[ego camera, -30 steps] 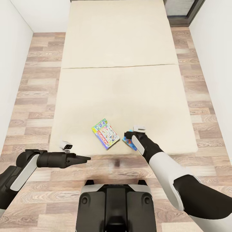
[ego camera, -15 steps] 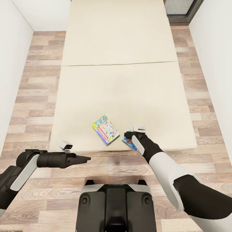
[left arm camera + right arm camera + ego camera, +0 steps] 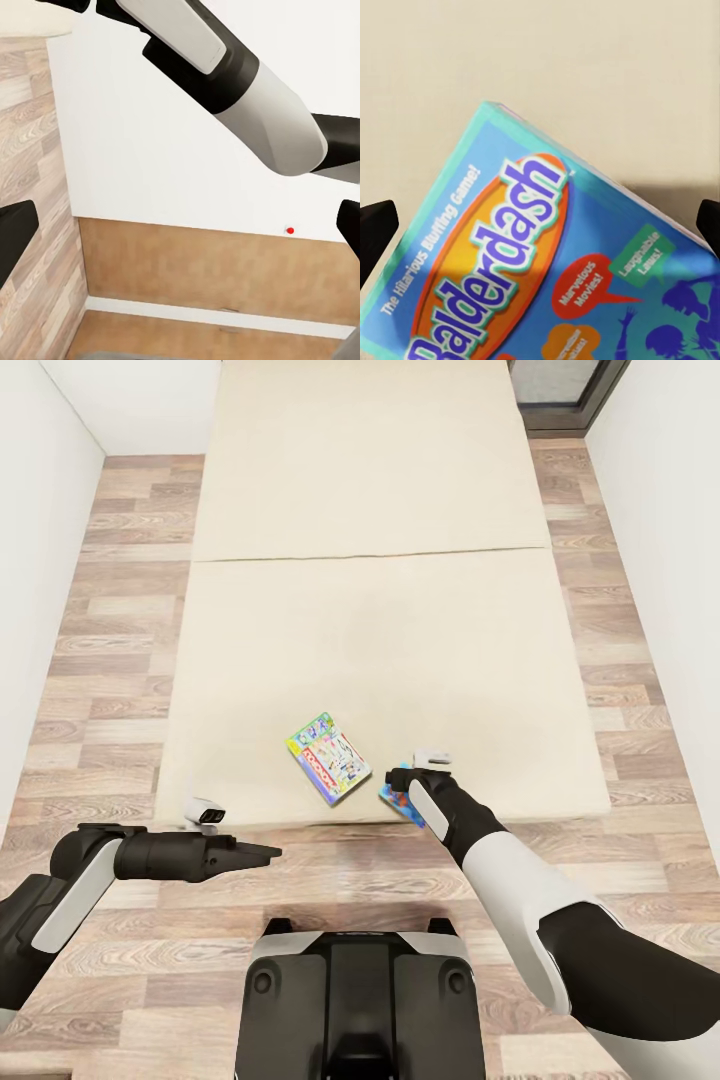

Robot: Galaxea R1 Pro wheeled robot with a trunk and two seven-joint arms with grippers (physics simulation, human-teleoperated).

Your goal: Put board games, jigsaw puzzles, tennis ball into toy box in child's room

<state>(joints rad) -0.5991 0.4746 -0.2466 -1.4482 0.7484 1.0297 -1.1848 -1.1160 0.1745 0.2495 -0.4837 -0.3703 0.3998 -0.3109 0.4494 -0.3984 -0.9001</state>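
We see most of the bed [image 3: 380, 560] as bare beige mattress, open to a reach from the near edge and from both plank-floor aisles along its sides. White walls close those aisles on the outer sides. Near the foot edge lie two flat obstacles: the white-green-red board game [image 3: 328, 757] and, just beside it but apart, the blue Balderdash box [image 3: 562, 277]. The right end effector [image 3: 408, 795] hangs directly over the Balderdash box, its fingers spread, while the left end effector [image 3: 262, 851] hovers over open floor.
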